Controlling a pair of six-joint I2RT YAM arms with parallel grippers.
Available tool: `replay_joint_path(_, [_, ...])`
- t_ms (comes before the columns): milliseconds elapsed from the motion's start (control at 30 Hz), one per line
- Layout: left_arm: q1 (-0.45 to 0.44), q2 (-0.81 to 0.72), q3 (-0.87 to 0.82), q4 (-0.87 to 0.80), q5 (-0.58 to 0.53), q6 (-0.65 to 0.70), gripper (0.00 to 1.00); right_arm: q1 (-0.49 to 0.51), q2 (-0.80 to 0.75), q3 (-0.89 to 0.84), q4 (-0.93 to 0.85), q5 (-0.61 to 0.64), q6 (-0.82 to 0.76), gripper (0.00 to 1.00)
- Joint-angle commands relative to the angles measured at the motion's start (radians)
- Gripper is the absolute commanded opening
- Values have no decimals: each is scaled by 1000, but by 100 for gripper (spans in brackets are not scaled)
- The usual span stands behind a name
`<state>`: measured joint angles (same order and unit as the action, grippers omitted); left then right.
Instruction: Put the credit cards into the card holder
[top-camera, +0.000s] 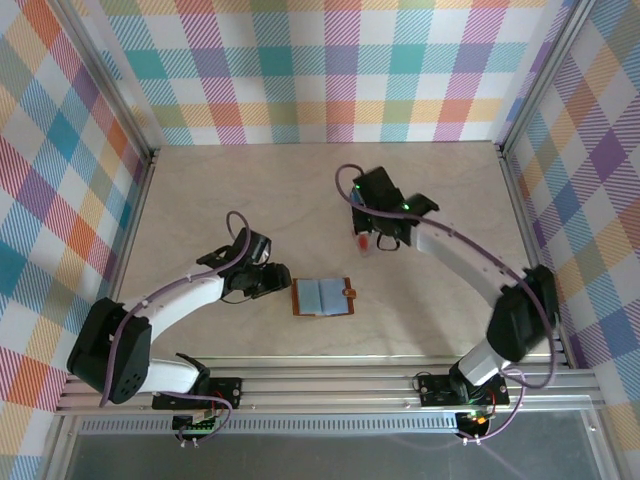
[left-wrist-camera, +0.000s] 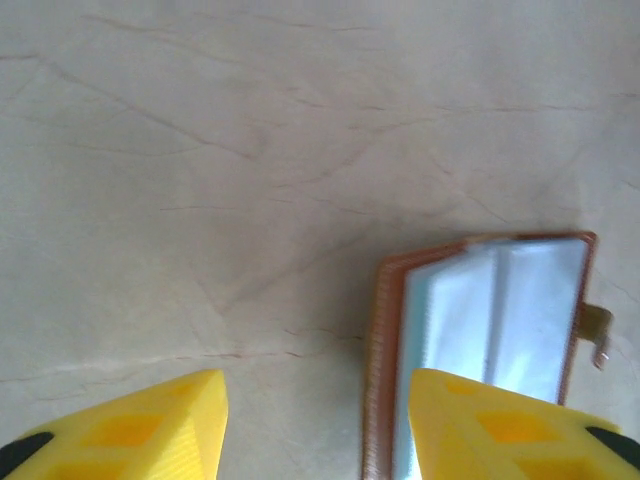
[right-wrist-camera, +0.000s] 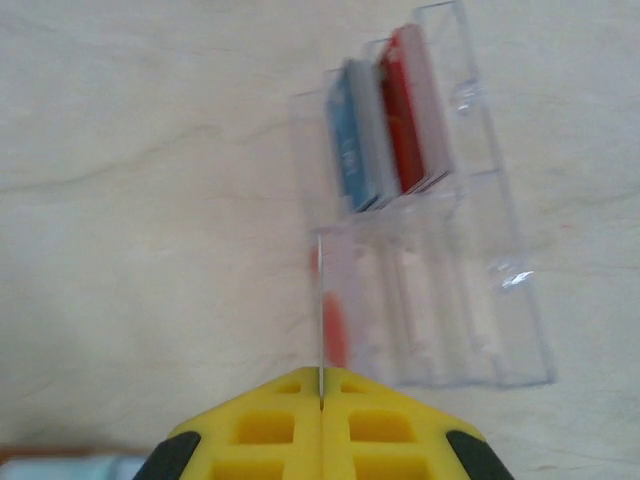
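Right wrist shows thin credit card (right-wrist-camera: 321, 310) gripped edge-on.

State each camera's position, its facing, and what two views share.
Top external: high behind the robot, looking down on the table; left arm and right arm show.
Left wrist: on the left arm, looking down past the open left gripper at the card holder.
Right wrist: on the right arm, looking down past the shut right gripper, pinching a card edge-on, at the clear tray.
Shared: the card holder, in top external and left wrist.
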<state>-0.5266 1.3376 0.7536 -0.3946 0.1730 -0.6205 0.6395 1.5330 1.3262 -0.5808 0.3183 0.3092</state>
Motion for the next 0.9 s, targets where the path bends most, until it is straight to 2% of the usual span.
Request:
replay_joint_path(0, [-69,2,66,-61,-91,49,55,-3,-83,-145,156,-239,65,0])
replay_joint_path(133, [-137,75,134,-104,-161,79,55,0,-156,-282,239,-393,101,0])
replay_joint_path(333, [-188,207,205,-166,-250,107,50,4,-194,-433,407,-559,198,0])
replay_joint_path(533, [-205,285,218,-181,-285,110,47,3,-161,-542,559,-653,266,0])
replay_joint_path(867, [-214,307,187,-205,-312,83,44,19,-49,-616,694,-755,306,1])
